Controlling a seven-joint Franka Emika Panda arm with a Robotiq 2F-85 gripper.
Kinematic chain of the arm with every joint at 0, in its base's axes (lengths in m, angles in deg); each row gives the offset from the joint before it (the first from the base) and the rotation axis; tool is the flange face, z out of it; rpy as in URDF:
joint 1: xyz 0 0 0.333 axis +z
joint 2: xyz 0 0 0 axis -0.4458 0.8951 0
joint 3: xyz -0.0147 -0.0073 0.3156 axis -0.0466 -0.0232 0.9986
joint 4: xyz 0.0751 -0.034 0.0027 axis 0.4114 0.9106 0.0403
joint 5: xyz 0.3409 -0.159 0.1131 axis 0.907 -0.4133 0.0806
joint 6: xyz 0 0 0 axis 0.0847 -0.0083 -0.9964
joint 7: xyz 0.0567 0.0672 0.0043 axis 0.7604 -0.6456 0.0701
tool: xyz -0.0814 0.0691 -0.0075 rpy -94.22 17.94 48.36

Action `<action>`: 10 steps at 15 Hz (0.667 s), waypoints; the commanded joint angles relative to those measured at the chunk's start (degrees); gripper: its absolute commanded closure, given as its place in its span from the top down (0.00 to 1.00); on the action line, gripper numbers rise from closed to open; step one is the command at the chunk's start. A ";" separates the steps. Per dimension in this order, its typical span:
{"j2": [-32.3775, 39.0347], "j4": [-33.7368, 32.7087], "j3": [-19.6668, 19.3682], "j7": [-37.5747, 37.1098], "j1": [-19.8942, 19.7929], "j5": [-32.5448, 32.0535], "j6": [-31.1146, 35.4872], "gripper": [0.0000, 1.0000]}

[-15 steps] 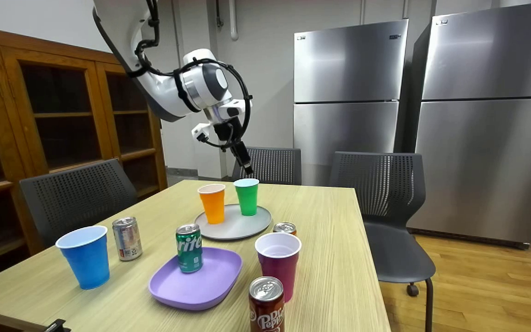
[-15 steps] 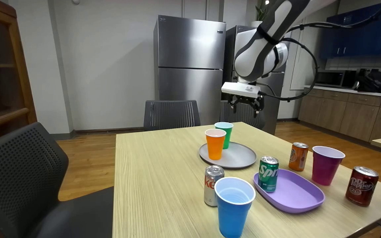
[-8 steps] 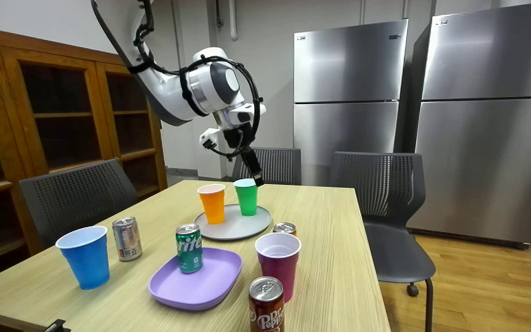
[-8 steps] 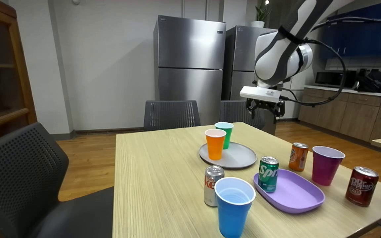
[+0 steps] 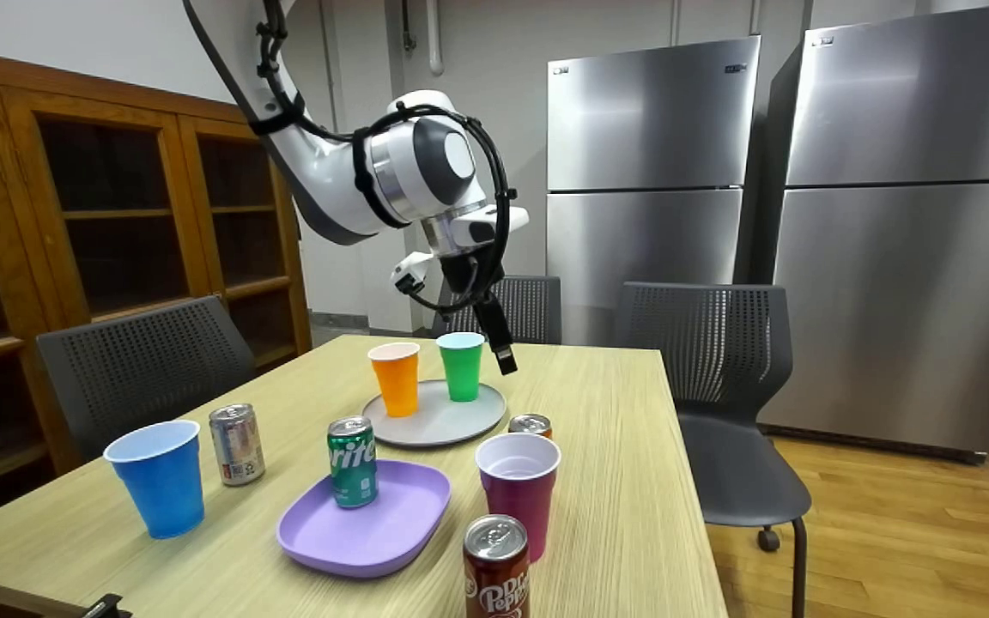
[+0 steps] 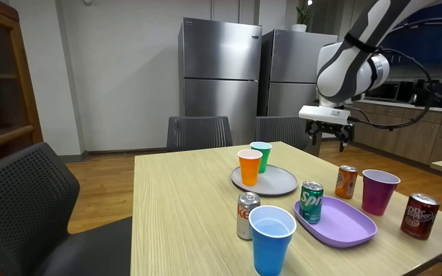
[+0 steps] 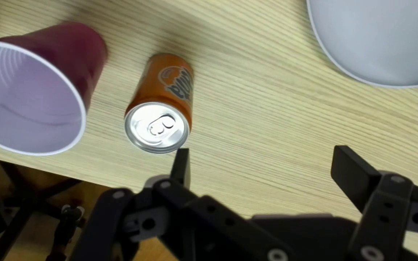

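The orange can (image 7: 160,103) is metal, shiny on top and glossy around its printed side. The gripper (image 7: 261,156) looks matt, the arm (image 5: 331,184) smooth and glossy. The purple cup (image 6: 378,191) is smooth plastic with a soft sheen. The tray (image 6: 343,223) and plate (image 6: 278,182) look matt and smooth. The table (image 7: 249,94) shows satin wood grain; the cabinet (image 5: 198,206) joins varnished wood and glass.

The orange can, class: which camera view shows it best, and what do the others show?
The wrist view: the orange can looks largest there, with lid and label showing. In an exterior view the orange can shows whole but smaller; in an exterior view the maroon cup hides most of it, leaving mainly the lid.
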 commanded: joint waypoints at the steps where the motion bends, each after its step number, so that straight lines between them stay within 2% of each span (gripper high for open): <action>1: -3.20 3.17 0.31 3.70 -2.51 -0.10 0.34 1.00; 6: -2.81 2.23 0.99 13.42 -6.10 1.22 -0.32 1.00; 10: -1.74 0.69 1.03 23.01 -7.24 0.80 -1.17 1.00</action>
